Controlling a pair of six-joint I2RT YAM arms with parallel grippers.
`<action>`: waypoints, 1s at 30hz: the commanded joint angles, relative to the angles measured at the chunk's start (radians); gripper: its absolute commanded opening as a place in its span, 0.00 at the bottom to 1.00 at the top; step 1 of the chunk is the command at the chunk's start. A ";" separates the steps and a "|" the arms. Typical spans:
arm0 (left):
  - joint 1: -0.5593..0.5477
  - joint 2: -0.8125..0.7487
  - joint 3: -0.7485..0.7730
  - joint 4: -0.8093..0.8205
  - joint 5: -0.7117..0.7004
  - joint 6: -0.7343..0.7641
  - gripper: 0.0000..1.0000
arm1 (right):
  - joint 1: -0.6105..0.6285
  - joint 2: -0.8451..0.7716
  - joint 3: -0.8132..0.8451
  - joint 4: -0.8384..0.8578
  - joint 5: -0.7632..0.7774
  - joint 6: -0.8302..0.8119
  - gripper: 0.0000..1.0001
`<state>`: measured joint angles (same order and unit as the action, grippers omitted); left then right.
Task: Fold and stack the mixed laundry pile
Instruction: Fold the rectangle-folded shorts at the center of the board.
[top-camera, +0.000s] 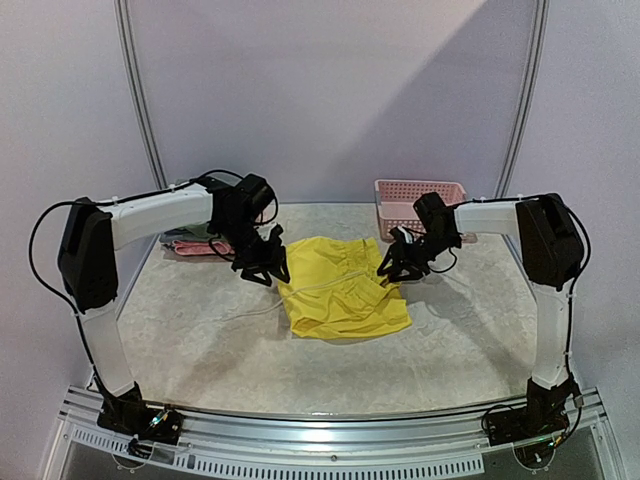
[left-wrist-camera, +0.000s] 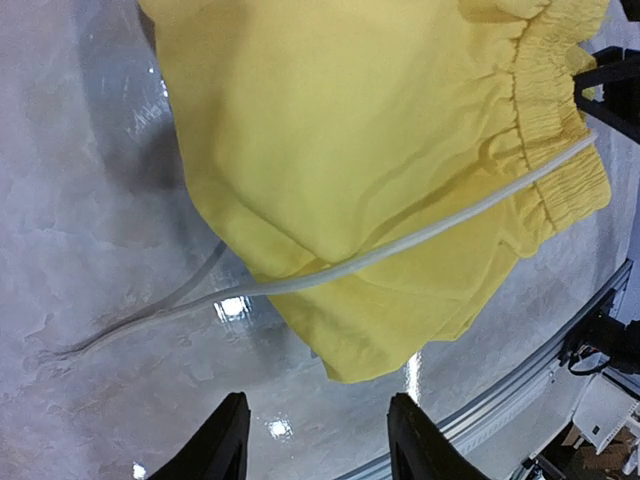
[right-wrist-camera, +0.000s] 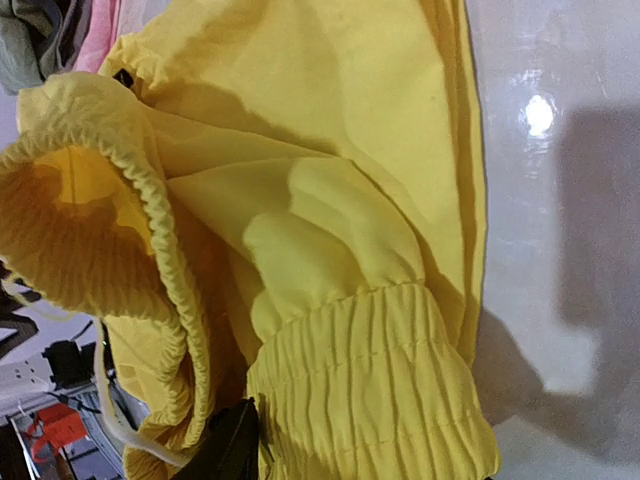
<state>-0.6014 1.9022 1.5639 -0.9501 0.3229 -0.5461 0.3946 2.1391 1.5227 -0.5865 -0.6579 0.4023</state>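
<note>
Marbled table (top-camera: 200, 350) has the yellow shorts (top-camera: 340, 290) lying rumpled on it, left gripper (top-camera: 265, 275) half-open and empty beside them, right gripper (top-camera: 393, 272) at their waistband (can't tell if it's pinching), so folding and stacking aren't done yet.

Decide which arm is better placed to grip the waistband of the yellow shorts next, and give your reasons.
Probably right. The right gripper sits against the elastic waistband of the shorts. The left gripper is open over bare table, just short of the cloth's plain edge.
</note>
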 joint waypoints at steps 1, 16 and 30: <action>-0.011 -0.009 -0.026 0.014 -0.046 0.043 0.47 | -0.005 0.073 -0.014 -0.001 -0.053 -0.156 0.39; -0.046 -0.015 -0.024 -0.011 -0.144 0.085 0.43 | -0.004 -0.076 0.097 -0.146 0.098 -0.219 0.48; -0.046 -0.090 -0.089 0.013 -0.167 0.064 0.44 | 0.048 -0.024 0.231 -0.073 0.095 -0.105 0.62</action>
<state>-0.6403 1.8591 1.5036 -0.9516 0.1699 -0.4789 0.4103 2.0434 1.7088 -0.6697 -0.5926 0.2642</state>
